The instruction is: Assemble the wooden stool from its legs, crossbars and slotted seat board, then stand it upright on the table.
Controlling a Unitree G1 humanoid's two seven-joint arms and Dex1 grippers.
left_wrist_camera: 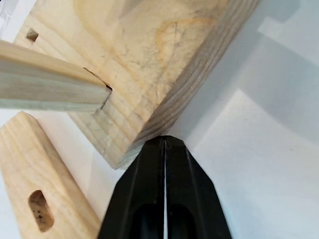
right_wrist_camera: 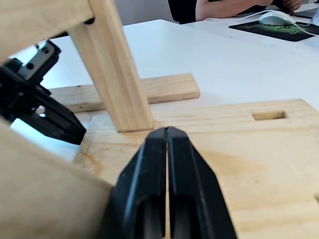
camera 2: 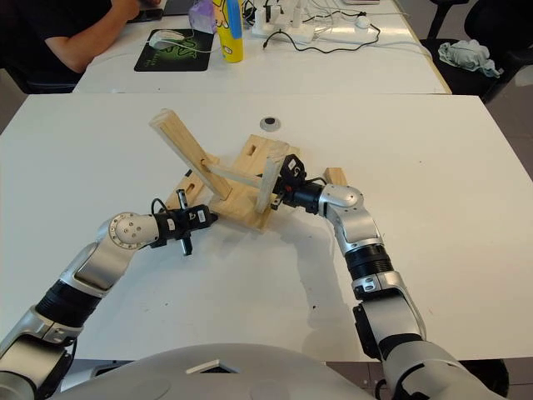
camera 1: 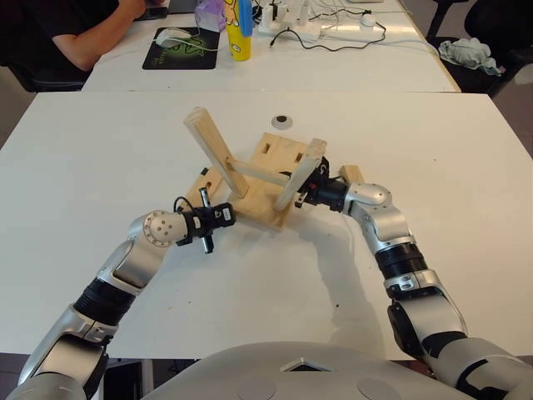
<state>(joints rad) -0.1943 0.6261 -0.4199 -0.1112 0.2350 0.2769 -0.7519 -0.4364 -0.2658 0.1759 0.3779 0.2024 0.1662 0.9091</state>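
the left gripper is seen with its fingers pressed together on nothing, its tip just beside a near corner of the seat board. the right gripper is likewise closed and empty, held over the board's right side, just beside a tilted leg. the board is laid flat around the middle of the table. a second leg is leaned toward the far left corner, and a crossbar is set between the two. a loose leg is laid flat by the board's left edge. a small dark disc is placed toward the far edge.
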